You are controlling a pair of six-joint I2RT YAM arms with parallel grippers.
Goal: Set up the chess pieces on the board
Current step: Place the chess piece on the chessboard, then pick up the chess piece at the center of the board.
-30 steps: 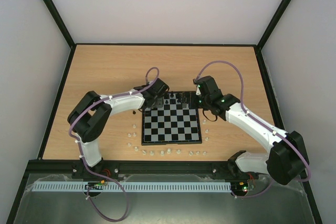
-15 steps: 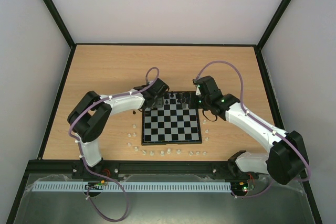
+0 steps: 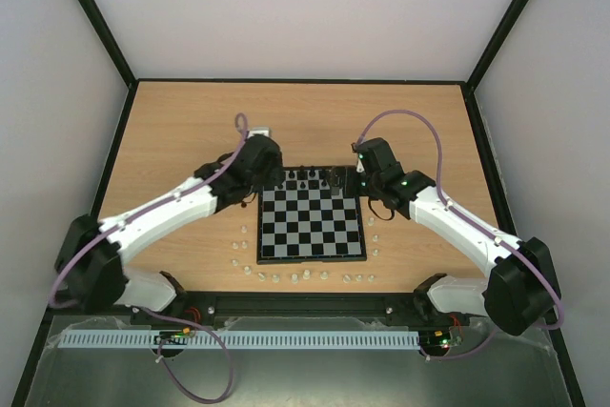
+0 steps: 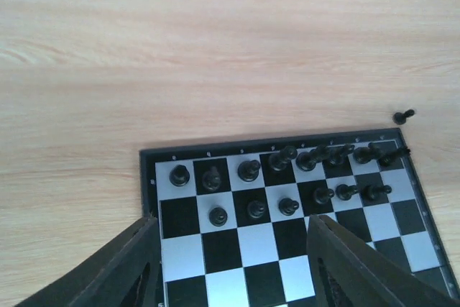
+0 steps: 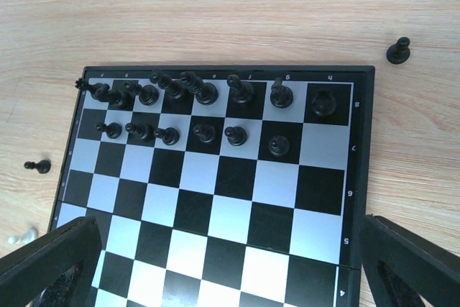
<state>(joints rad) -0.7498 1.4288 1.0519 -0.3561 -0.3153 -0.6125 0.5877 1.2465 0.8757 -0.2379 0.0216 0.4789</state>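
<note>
Now both end effectors [image 4: 230,249] [image 5: 226,242] spread wide, empty.

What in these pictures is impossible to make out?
Top external: chess pieces too small to tell which is which.
Left wrist: the board's near rows cut off by the bottom edge.
Right wrist: white piece at the left edge, type too small.

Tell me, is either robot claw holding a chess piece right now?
No. The left claw and right claw are both open and empty, near the black-and-white checked chessboard.
</note>
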